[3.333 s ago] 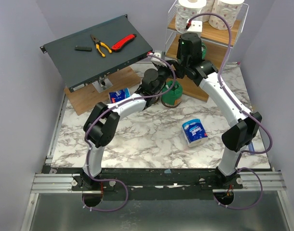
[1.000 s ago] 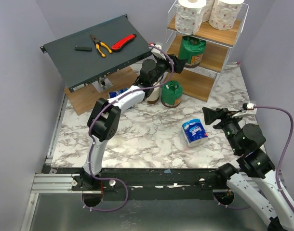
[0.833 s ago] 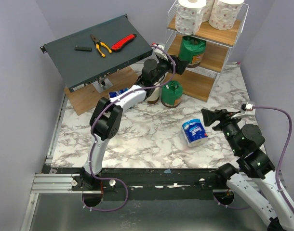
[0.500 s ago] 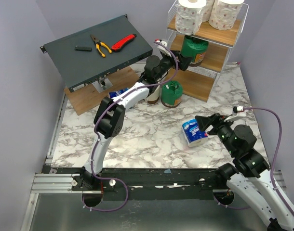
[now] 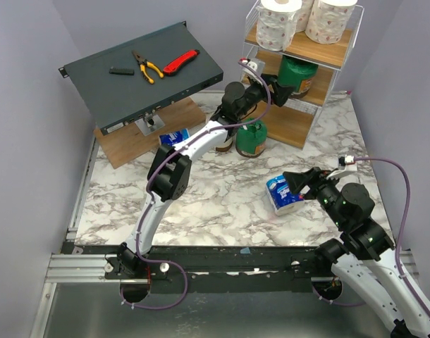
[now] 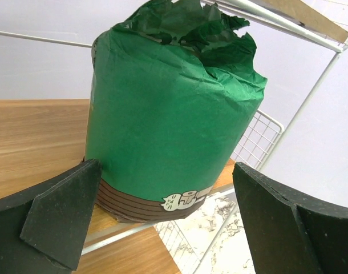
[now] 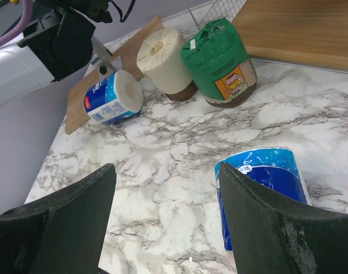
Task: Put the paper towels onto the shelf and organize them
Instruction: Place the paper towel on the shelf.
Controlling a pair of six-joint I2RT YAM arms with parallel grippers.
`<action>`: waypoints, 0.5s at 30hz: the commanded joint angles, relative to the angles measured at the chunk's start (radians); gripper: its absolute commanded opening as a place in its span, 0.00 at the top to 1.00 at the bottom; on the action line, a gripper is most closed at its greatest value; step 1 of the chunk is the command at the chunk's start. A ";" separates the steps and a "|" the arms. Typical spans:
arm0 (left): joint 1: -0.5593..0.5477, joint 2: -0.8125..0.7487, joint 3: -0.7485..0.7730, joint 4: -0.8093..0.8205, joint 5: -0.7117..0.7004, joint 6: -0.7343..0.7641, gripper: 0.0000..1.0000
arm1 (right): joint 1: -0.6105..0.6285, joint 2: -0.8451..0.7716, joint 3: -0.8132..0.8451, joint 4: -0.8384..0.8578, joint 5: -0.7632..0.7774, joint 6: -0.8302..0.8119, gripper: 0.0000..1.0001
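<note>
a green-wrapped roll [image 6: 168, 114] stands upright on the shelf's [image 5: 310, 88] middle board, near its front edge. the left gripper [image 6: 162, 222] has its jaws spread wide to either side of it, gripping nothing, and is still pushing it into place. next comes the blue-and-white pack [image 7: 265, 188] lying mid-table toward the right edge; the right gripper [image 7: 162, 222] hovers over it, part open and empty, and must descend to straddle it.

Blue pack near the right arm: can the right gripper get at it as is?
Probably yes. The right gripper is open and hovers beside the blue pack, which lies on its side on bare table. Nothing sits between them; the left arm is off at the shelf.
</note>
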 commanded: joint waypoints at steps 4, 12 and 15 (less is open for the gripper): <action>-0.041 0.038 0.044 0.011 0.048 -0.028 0.02 | -0.004 -0.005 0.003 -0.010 -0.022 0.004 0.25; -0.027 -0.080 -0.113 0.112 -0.035 -0.039 0.02 | -0.004 -0.018 0.005 -0.017 -0.007 0.003 0.25; -0.023 -0.114 -0.175 0.150 -0.073 -0.024 0.02 | -0.005 -0.022 0.007 -0.018 -0.001 0.001 0.25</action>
